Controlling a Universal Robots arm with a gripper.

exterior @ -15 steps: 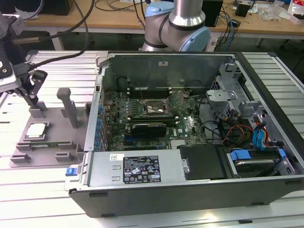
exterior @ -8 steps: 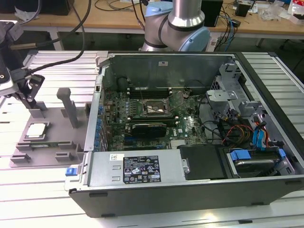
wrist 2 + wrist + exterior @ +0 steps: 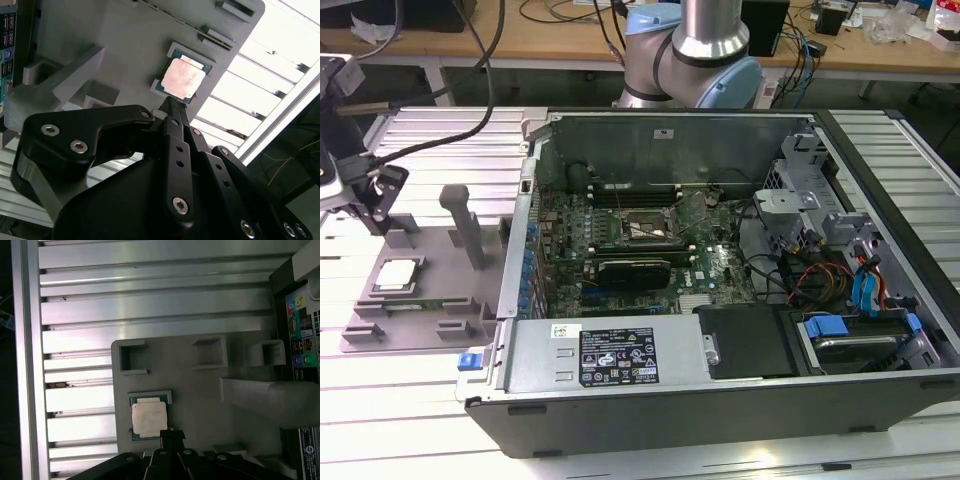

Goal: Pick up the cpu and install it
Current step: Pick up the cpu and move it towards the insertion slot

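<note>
cpu (image 3: 182,79) lies flat in its grey tray (image 3: 125,45) pocket; my jaws hover just beside it, pressed together (holding nothing). A clean grab needs them spread square across opposite edges.

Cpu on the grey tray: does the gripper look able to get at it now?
Probably yes. The cpu lies face up in its recess on the grey tray, nothing covering it, and the gripper hangs close to its edge with no block between.

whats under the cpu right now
The cpu lies in a raised-edge seat on the grey plastic tray, which rests on the slatted metal table. The seat's floor beneath the chip is covered.
</note>
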